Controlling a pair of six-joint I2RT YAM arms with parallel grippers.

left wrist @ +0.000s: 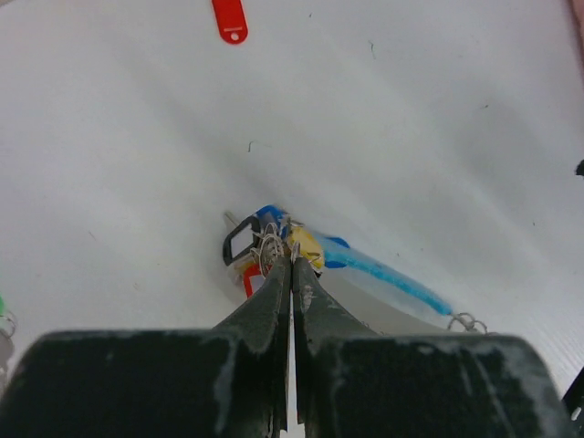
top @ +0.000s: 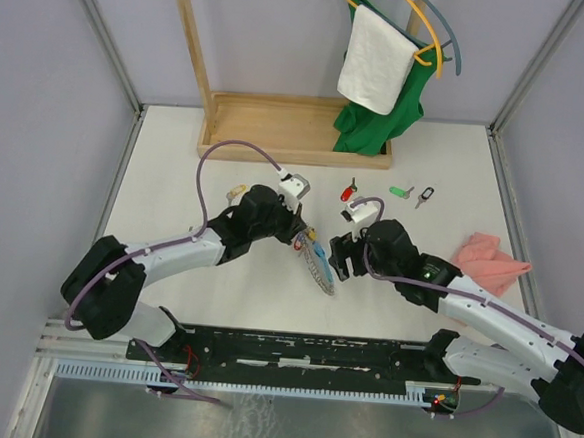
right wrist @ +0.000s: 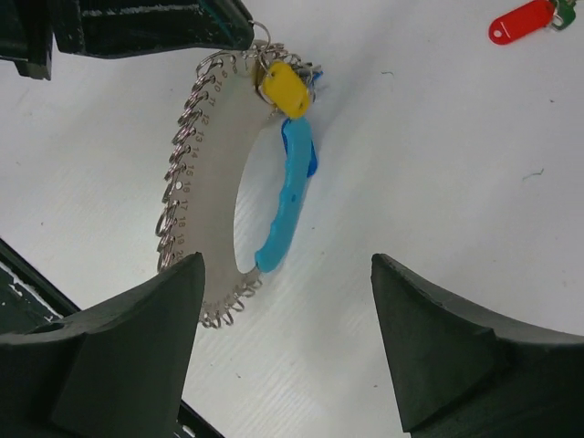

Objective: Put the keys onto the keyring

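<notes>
Right wrist view, keyring (right wrist: 210,182): one loop, at mid-table between the two grippers, light-blue tube (right wrist: 290,196) on one side.
Keys on it: about four tags bunched at its top, yellow tag (right wrist: 285,88) clearest.
Keys left: four loose, one behind the left gripper and three well beyond it: red-tagged key (top: 350,192), green-tagged key (top: 401,193), dark-tagged key (top: 426,197).
Left gripper (left wrist: 292,260): clenched on the ring at the bunch.
Right gripper (right wrist: 287,269): jaws released, empty, just beside the ring.
Progress: judged partly done.

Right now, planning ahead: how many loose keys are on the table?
4: red key, green key, black key, in a row toward the far side. A yellowish thing left of them is another.
</notes>
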